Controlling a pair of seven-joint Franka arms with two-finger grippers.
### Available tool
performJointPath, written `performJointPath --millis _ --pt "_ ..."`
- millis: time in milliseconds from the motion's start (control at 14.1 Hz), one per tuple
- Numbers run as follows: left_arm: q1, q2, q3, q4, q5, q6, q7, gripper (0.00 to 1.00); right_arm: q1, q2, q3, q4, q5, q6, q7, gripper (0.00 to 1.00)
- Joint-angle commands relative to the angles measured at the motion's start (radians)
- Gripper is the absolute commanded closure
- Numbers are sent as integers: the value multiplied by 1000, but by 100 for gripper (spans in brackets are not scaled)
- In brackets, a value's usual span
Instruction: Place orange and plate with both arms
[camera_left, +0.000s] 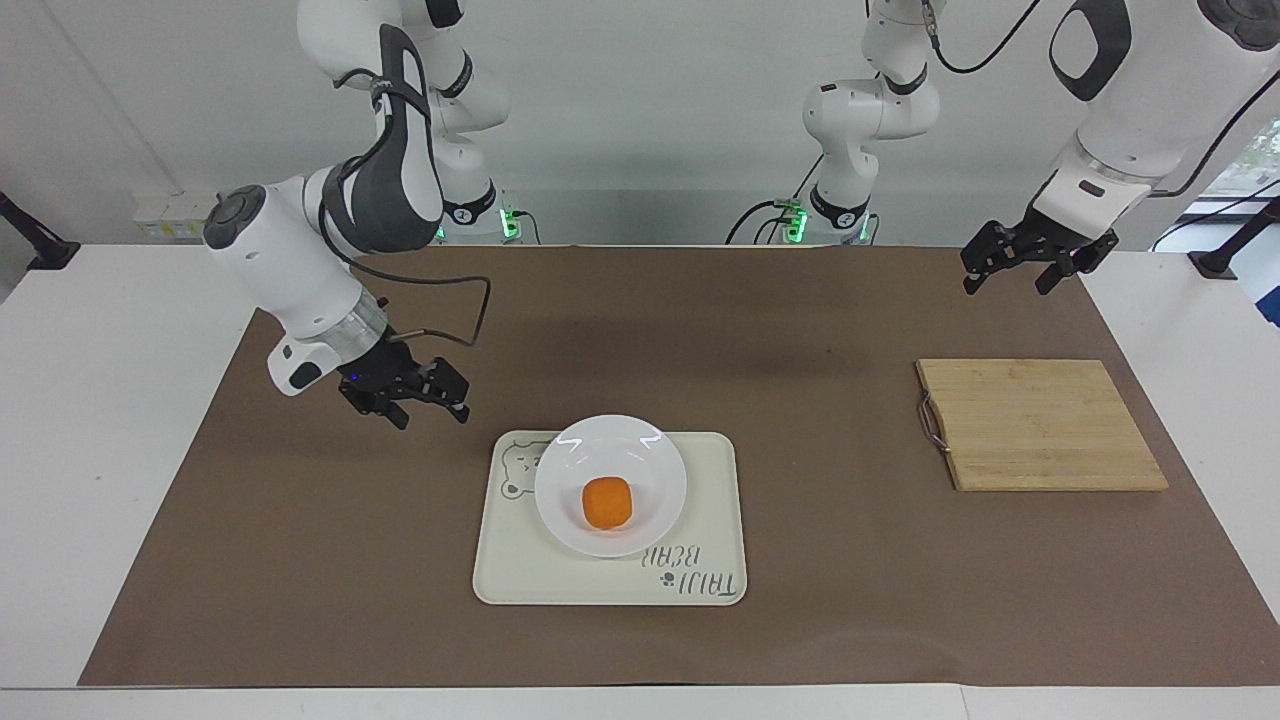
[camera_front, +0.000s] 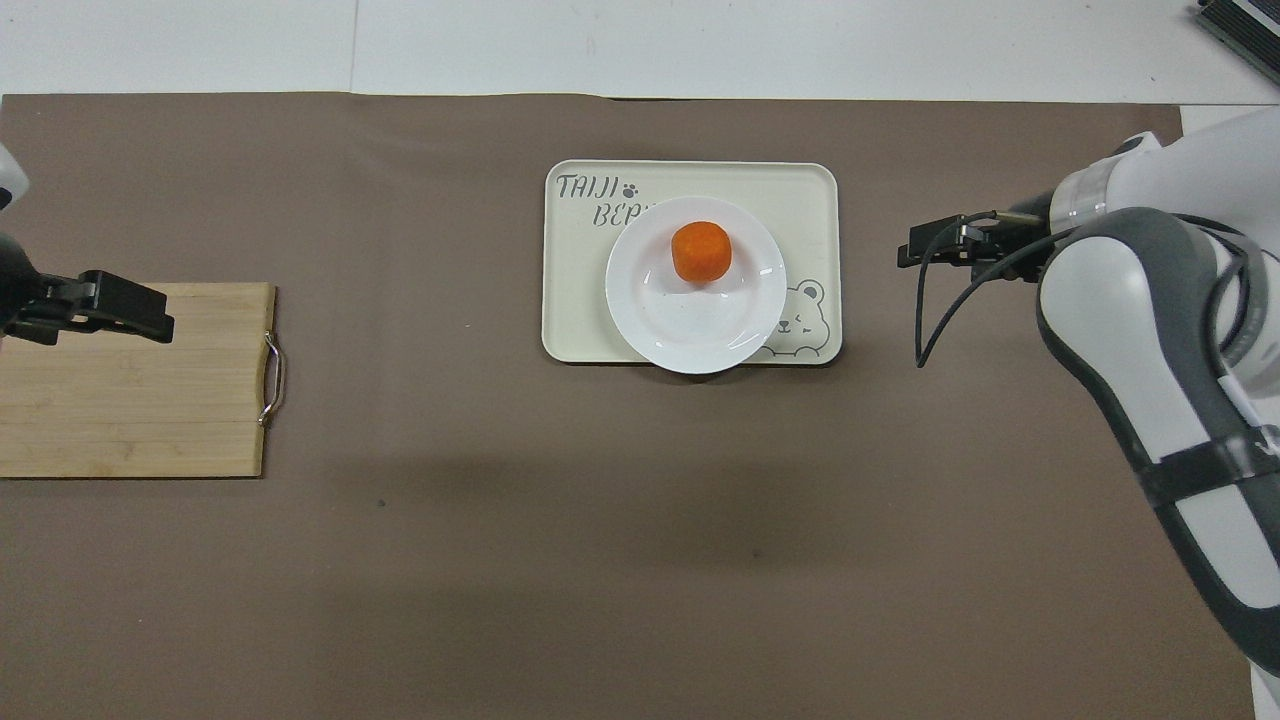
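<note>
The orange (camera_left: 607, 502) (camera_front: 700, 251) lies in the white plate (camera_left: 655, 465) (camera_front: 700, 330), and the plate rests on the cream bear tray (camera_left: 710, 530) (camera_front: 800, 190). My right gripper (camera_left: 432, 410) (camera_front: 905, 252) hangs open and empty above the brown mat, off the tray toward the right arm's end. Open and holding nothing, my left gripper (camera_left: 1005, 276) (camera_front: 155, 318) waits in the air over the edge of the wooden cutting board (camera_left: 1040, 425) (camera_front: 130, 380).
A brown mat (camera_left: 800, 330) (camera_front: 500, 500) covers most of the white table. The cutting board has a metal handle (camera_left: 930, 423) (camera_front: 272, 378) on the side that faces the tray. A black cable loops from the right wrist (camera_left: 470, 310).
</note>
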Motion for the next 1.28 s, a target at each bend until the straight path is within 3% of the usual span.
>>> performJointPath --millis 0,284,639,923,1206 --pt "13 -17 -8 -11 19 -1 3 0 -57 -74 8 -26 -78 -83 26 0" --pt "13 -17 -8 -11 19 -1 3 0 -110 -161 8 -26 -205 -195 26 0" --pt "13 -17 -8 -11 19 -1 3 0 -94 -272 11 -22 -331 -264 63 0" --pt "13 -17 -8 -11 19 -1 3 0 -94 -322 26 10 -333 -331 69 0" --pt "13 -17 -8 -12 19 -1 3 0 -89 -312 40 99 -379 -390 69 0"
